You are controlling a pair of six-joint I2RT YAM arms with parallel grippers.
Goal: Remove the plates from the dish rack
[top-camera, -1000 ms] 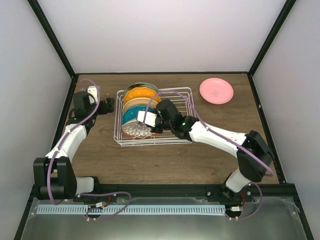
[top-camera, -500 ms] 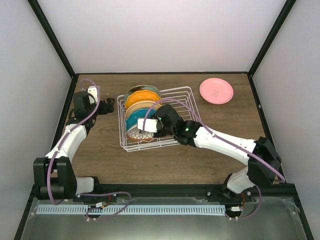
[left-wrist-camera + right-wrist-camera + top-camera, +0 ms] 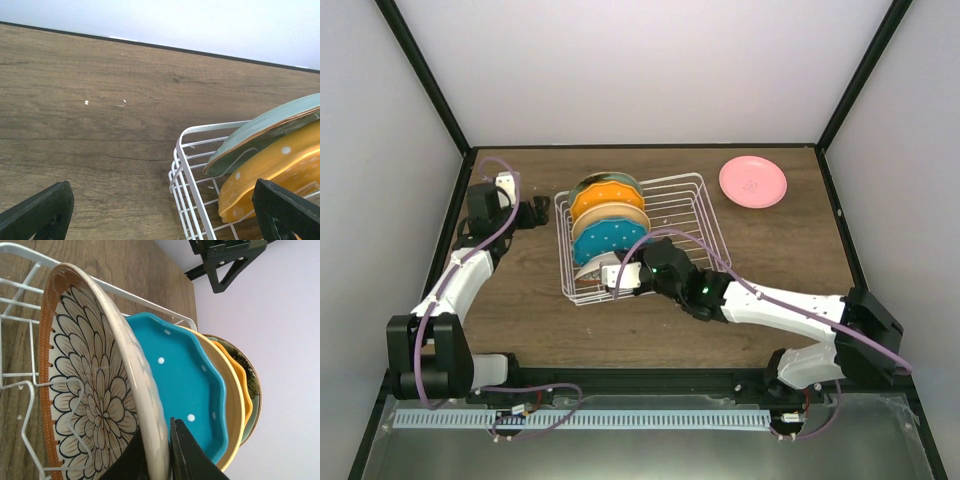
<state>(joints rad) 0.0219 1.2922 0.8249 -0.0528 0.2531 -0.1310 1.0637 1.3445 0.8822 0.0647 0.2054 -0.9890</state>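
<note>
Right fingers [image 3: 186,460] pinch the floral plate [image 3: 90,390] by its rim at the rack's [image 3: 215,126] near end. Left fingers [image 3: 40,210] gape beside the rack. The next move likely needs a straight lift out, then a setdown on the desk [image 3: 540,320].

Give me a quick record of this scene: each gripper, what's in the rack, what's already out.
left gripper: open, empty, left of the dish rack
right gripper: shut on the floral plate rim
also racked: teal plate, pale yellow plate, orange plate, green plate
unloaded: pink plate, flat on the table, far right
</note>
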